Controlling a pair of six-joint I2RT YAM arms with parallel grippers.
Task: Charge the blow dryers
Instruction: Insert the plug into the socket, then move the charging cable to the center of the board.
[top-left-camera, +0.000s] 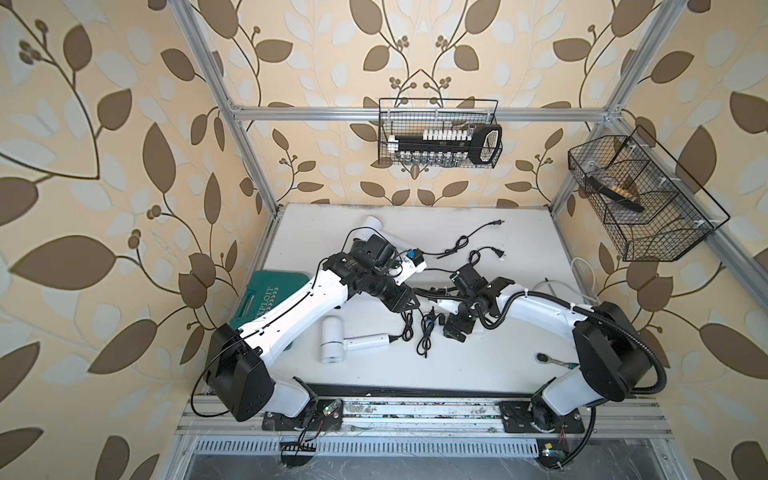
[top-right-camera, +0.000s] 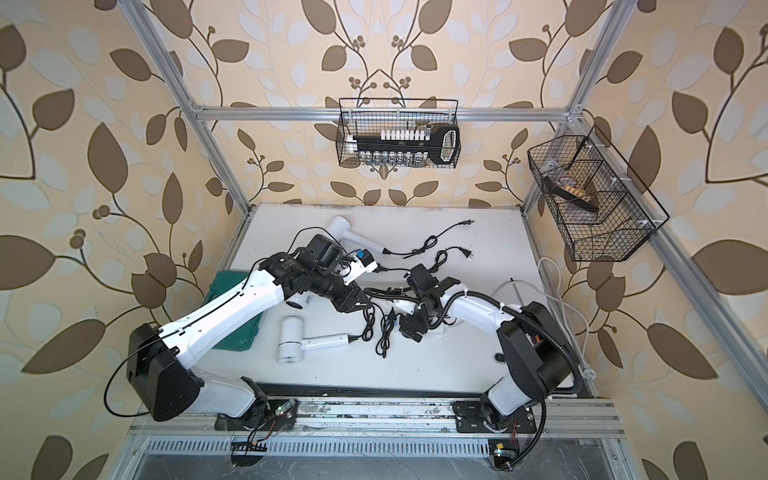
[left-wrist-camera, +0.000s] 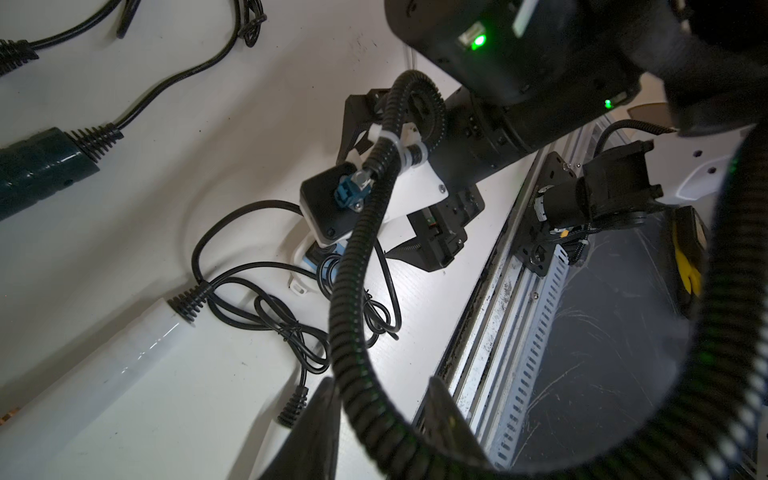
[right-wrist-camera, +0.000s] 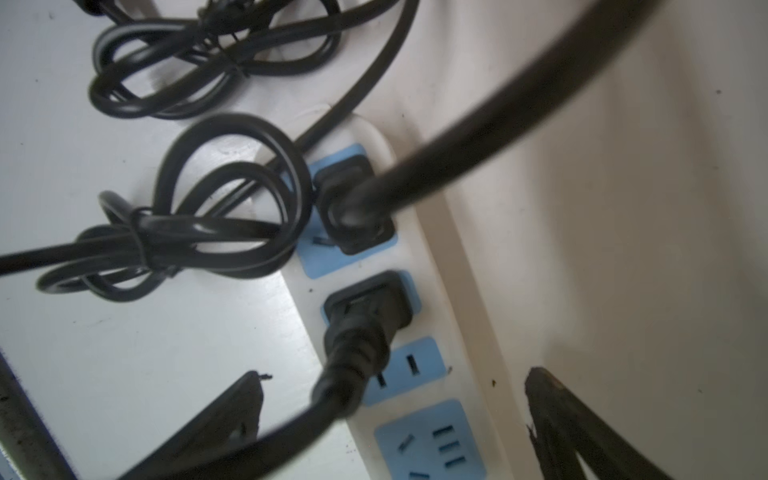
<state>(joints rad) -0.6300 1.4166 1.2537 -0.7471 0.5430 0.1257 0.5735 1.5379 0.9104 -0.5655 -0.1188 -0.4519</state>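
Note:
One white blow dryer (top-left-camera: 332, 340) lies at the front middle, and another (top-left-camera: 374, 223) lies at the back, half under my left arm. A dark green handle (left-wrist-camera: 41, 174) shows in the left wrist view. My right gripper (right-wrist-camera: 397, 374) hangs open over the white power strip (right-wrist-camera: 415, 262). Two black plugs (right-wrist-camera: 357, 208) (right-wrist-camera: 370, 307) sit in its blue sockets, and the nearer plug's cord runs between the fingers. My left gripper (left-wrist-camera: 382, 382) (top-left-camera: 409, 305) is open and holds nothing. The right arm's ribbed hose (left-wrist-camera: 349, 332) crosses in front of it.
Two loose plugs (top-left-camera: 498, 223) (top-left-camera: 500, 254) lie at the back, with bundled cords (top-left-camera: 424, 332) in the middle. A green tool case (top-left-camera: 266, 299) sits under my left arm and a ratchet (top-left-camera: 542, 356) lies front right. Wire baskets (top-left-camera: 440, 133) (top-left-camera: 640, 199) hang on the walls.

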